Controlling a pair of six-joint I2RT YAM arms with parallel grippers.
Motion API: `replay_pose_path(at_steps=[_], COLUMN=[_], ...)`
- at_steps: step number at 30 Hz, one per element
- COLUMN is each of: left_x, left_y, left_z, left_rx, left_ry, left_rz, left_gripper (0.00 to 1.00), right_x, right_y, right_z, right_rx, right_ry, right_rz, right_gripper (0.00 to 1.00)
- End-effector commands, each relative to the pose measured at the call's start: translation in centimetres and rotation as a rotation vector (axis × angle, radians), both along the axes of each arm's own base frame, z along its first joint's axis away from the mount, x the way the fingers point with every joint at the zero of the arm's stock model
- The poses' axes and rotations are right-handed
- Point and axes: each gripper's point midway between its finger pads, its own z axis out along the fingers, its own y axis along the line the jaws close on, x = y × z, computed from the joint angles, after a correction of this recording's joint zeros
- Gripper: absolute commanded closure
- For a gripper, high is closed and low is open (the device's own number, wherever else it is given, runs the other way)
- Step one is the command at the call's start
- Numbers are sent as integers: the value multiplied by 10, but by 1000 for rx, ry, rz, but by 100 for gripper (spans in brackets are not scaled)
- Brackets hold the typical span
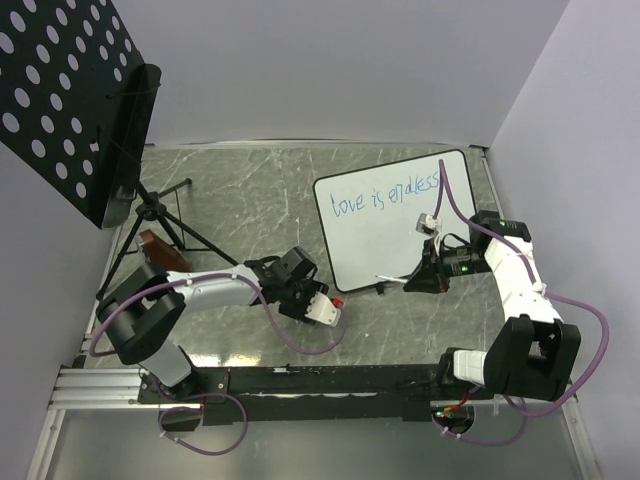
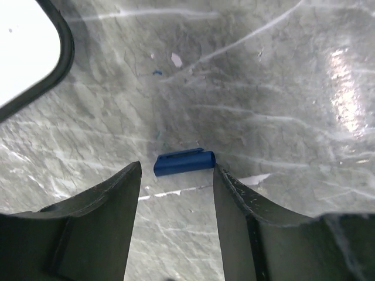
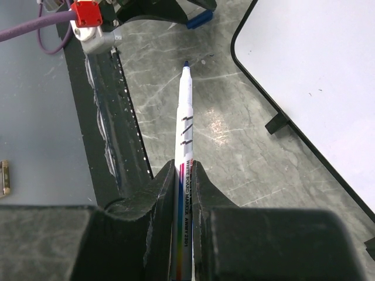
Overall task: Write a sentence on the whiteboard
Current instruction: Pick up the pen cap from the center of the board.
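Grey marbled table [image 1: 230,190] carries the whiteboard [image 1: 370,245]; only the overhead view shows the sentence [image 1: 385,195], blue, along its top edge. My right wrist view shows my right gripper [image 3: 184,167] clamped on a marker [image 3: 185,111]. My left wrist view shows my left gripper [image 2: 177,175], 2 fingers parted, empty, a blue cap [image 2: 183,161] lying just beyond them.

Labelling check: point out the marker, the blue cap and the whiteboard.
marker [image 3: 185,111]: right wrist view, white barrel.
blue cap [image 2: 184,161]: left wrist view, its side.
whiteboard [image 1: 372,243]: top external view, bare white face.
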Motion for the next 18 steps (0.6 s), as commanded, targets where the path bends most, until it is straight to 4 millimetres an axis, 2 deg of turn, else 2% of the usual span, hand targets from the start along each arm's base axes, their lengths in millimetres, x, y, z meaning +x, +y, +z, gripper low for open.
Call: replay_pose_path(at_steps=[1,4,7,8,11,18], left_x=[-9,-13,-14,-13,-10,1], left_y=[-14,-19,-20,-20,-17,-11], left_z=[-2,-6,-12,-14,-18,-1], left_rx=[-27,-38,-26,-21,-10,-69], left_ry=[20,53,84,87,93,104], left_rz=[-51,-46,-21,-12,24,128], left_gripper=[44,45,53,58,62,54], right_x=[4,4,4,3,3,4], right_y=[3,3,3,3,2,2], right_z=[16,17,17,17,18,18], right_rx=[49,51,50,52,52,57], right_ry=[-42,-40,-43,-40,-41,-43], right_rz=[15,13,8,9,8,5], right_gripper=[100,100,100,100,100,100])
